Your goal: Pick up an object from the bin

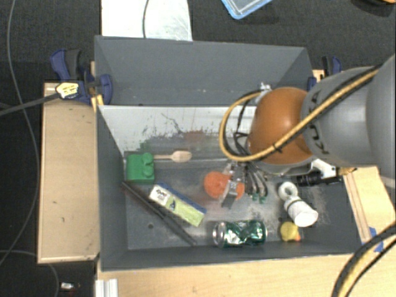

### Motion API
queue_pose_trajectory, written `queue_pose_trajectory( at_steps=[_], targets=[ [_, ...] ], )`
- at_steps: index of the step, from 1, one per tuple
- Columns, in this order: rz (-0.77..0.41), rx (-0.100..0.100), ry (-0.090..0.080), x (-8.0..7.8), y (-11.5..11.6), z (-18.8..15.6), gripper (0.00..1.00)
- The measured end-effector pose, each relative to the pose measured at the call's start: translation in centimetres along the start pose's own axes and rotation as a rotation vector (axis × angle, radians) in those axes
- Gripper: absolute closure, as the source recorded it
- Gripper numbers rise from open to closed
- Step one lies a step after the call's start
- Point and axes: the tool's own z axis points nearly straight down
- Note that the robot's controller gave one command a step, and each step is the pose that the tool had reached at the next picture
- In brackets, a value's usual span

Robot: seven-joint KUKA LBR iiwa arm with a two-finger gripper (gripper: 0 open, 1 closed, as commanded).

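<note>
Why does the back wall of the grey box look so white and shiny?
In the camera view, light glares off the sloping back wall of the bin, washing it pale. The floor beneath the arm, round the orange round thing, looks darker, likely its shadow. The crushed green can shows small bright glints.

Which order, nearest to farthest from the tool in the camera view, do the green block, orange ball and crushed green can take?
1. Orange ball: right beside the tool, on its view-left.
2. Crushed green can: below the tool, by the near wall.
3. Green block: far left in the bin.
</note>
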Motion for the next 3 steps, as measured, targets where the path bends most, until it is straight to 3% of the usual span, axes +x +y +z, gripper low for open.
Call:
queue_pose_trajectory(
  at_steps=[1, 2, 3],
  targets=[
    [-0.002, -0.003, -0.006, -1.0, -0.4, -5.1, 1.00],
    [-0.002, -0.003, -0.007, -1.0, -0.4, -5.1, 1.00],
    [0.030, -0.002, -0.003, -1.2, -0.2, -11.3, 1.00]
  ],
)
